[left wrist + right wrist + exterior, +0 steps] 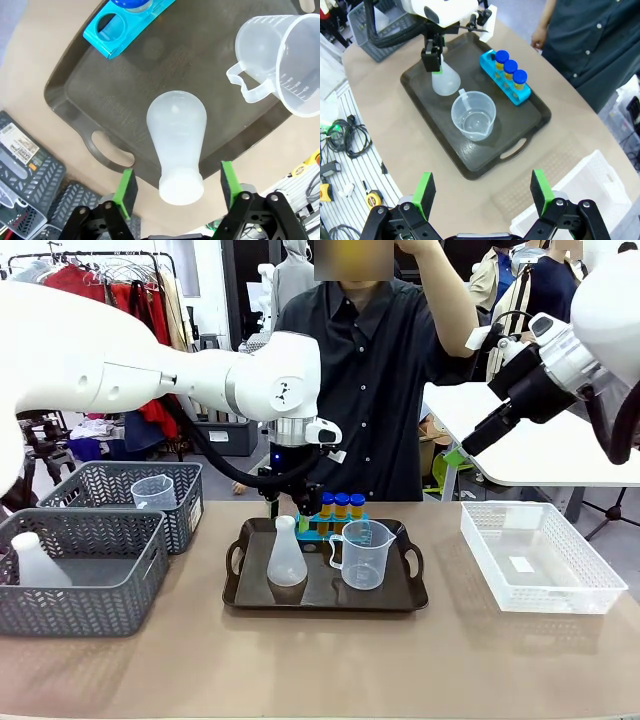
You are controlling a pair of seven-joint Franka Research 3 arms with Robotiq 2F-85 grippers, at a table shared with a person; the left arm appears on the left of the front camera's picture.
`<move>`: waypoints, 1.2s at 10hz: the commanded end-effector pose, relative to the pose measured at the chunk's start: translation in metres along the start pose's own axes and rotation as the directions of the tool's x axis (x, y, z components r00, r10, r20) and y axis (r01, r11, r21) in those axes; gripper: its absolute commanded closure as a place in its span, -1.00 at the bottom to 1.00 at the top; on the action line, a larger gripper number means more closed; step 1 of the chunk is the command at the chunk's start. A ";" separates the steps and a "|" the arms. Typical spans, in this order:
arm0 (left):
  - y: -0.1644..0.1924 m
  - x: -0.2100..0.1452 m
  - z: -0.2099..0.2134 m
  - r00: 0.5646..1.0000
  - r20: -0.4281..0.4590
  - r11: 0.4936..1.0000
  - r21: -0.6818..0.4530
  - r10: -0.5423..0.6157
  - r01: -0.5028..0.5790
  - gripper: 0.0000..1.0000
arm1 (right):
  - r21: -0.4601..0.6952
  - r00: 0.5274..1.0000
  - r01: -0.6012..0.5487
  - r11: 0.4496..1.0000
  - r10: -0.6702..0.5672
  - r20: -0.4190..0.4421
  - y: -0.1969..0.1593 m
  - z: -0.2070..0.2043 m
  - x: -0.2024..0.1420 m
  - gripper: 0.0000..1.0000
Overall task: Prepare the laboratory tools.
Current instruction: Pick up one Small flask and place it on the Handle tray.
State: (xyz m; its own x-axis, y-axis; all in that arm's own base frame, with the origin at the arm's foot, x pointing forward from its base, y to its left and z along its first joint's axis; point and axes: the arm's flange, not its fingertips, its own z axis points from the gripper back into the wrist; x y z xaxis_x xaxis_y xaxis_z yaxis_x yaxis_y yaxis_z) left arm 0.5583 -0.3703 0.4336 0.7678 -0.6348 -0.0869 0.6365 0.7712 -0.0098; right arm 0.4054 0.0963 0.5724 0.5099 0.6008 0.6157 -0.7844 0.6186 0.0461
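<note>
Beige tabletop (450, 660) carried a dark tray (325, 595) of laboratory tools.
Left tool (175, 187) hung wide around the conical flask (176, 135) neck (pads not touching); beaker (365, 554) beside it, blue rack (506, 79) with three tubes (510, 67) behind. Right tool (482, 192) was raised, wide.

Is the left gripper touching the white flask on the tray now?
Apart. In the left wrist view the left gripper is open, with a plain gap between each green pad and the flask neck.
</note>
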 end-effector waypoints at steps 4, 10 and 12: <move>0.005 -0.023 0.015 0.998 0.055 1.000 -0.006 0.024 -0.024 -1.00 | 0.017 1.000 0.003 1.000 -0.003 0.018 -0.001 0.001 0.001 -1.00; 0.003 -0.012 0.028 0.999 0.051 1.000 0.010 0.013 -0.013 -1.00 | 0.017 1.000 0.003 1.000 -0.003 0.018 -0.001 0.001 0.001 -1.00; 0.003 -0.012 0.028 0.999 0.051 1.000 0.010 0.013 -0.013 -1.00 | 0.017 1.000 0.003 1.000 -0.003 0.018 -0.001 0.001 0.001 -1.00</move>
State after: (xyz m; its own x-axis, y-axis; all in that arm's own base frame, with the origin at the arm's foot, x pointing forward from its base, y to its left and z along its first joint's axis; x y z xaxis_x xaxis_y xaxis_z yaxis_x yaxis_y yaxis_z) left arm 0.5525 -0.3632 0.4605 0.7793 -0.6258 -0.0320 0.6262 0.7797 0.0020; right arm 0.4054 0.0963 0.5724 0.5099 0.6008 0.6157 -0.7844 0.6186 0.0461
